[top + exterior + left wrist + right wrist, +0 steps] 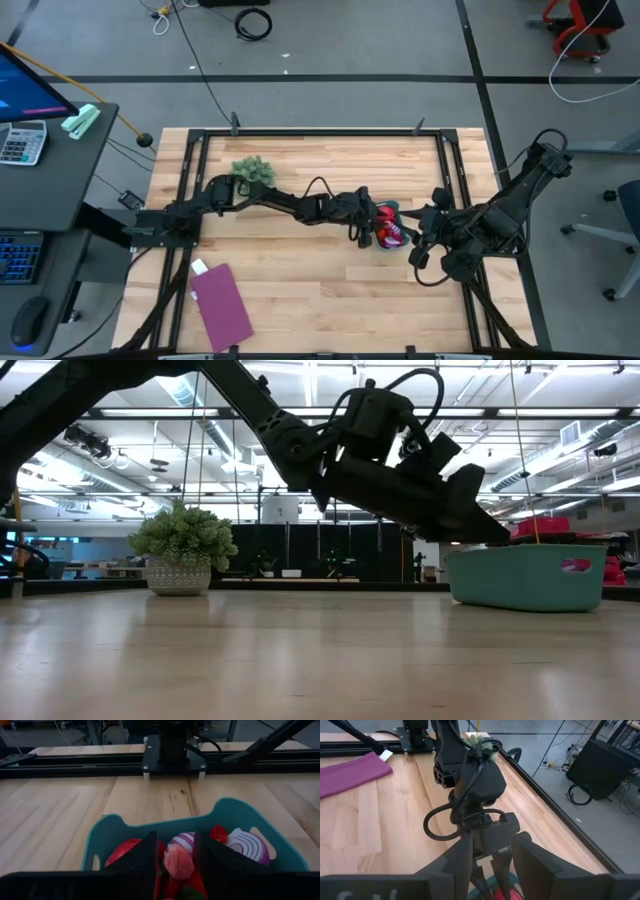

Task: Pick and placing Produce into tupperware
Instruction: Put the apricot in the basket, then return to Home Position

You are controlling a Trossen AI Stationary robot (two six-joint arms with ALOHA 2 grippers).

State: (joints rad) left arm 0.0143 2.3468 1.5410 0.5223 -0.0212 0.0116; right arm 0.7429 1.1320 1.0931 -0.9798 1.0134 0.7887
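Observation:
The teal tupperware stands right of the table's middle. It holds red pieces of produce and a purple-striped onion half. My left gripper reaches in over the tub's rim from the table's left and is open. A pink piece sits between its fingers. My right gripper is open just right of the tub. It faces the left arm's wrist and touches nothing. My left gripper stands with one finger on either side of the pink piece, inside the tub and slanting down from the table's left. A strip of red shows between the piece and one finger. Whether the fingers touch it I cannot tell.
A bushy green clump in a pot stands at the far left of the table. A flat purple rectangle lies near the front left edge. Black frame rails border the tabletop. Bare wood lies between the clump and the tub.

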